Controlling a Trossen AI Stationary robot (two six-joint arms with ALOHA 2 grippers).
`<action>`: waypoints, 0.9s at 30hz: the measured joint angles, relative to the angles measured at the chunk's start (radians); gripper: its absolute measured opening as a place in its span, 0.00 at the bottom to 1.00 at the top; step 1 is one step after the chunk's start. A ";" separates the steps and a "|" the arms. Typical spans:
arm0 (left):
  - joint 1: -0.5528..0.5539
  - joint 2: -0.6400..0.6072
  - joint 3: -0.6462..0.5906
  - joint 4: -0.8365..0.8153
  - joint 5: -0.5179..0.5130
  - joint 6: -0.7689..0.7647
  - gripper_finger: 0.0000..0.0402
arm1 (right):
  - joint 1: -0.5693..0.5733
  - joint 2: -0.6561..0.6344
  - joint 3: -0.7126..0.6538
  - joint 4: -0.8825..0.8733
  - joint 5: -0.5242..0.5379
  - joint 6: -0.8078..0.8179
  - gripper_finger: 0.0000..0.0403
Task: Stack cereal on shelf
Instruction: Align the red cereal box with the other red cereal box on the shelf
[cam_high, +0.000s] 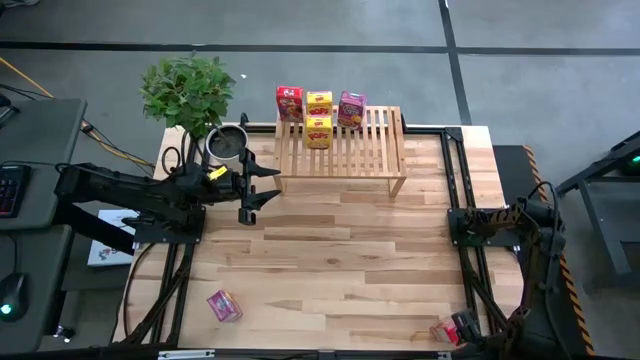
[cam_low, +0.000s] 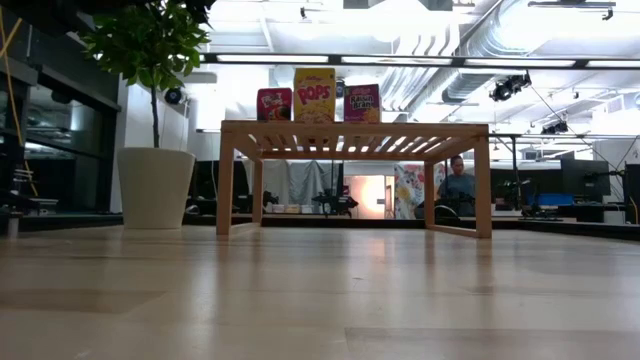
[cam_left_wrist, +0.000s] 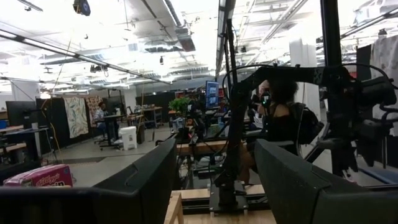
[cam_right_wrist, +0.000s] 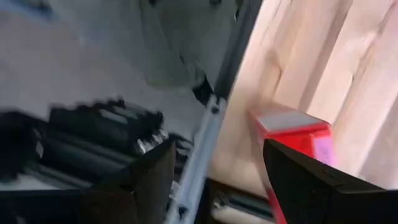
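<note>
A: Quick status. Shelf (cam_high: 340, 150) has four boxes at its back edge: red box (cam_high: 289, 102), yellow box (cam_high: 319, 100), purple box (cam_high: 351, 108), plus a second yellow box (cam_high: 318, 131) just in front of the yellow one.

B: Two left then?

A: Yep. Pink box (cam_high: 224, 305) lies tipped on the bench (cam_high: 340, 250), well apart from the shelf, toward the front-left. Red-and-pink box (cam_right_wrist: 298, 140) is at the front-right corner, beside the frame rail.

B: Hands?

A: Left hand (cam_high: 262, 187) is off the shelf's left end, near its front corner, fingers spread, nothing btwn them. Right hand (cam_right_wrist: 214, 180) is over that front-right corner box, jaws wide, empty too. Its wrist view shows the box just past the fingers.

B: So next pick is prob the corner box w/ the right hand?

A: My guess, yes. It sits close to the rail, so come straight down and square the fingers across the narrow sides; a skewed approach could clip the rail or shove the box off the edge.

B: How do the boxes look?

A: Small printed cardboard, light, easy to crush, so gentle squeeze. The pink one is lying tilted, so the left hand would need to match its angle first.

B: Placement?

A: Open slats remain in front of the row; set it upright, flush to a neighbour.
</note>
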 joint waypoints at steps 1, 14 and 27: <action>0.000 0.000 0.000 0.000 0.000 0.000 0.52 | 0.007 0.000 0.001 0.012 0.022 0.026 0.59; 0.000 0.000 0.000 0.000 0.000 -0.007 0.52 | -0.008 0.000 0.002 0.143 0.300 0.750 0.59; 0.000 0.000 0.000 0.000 0.000 0.004 0.52 | -0.157 0.001 0.003 0.229 0.346 1.073 0.59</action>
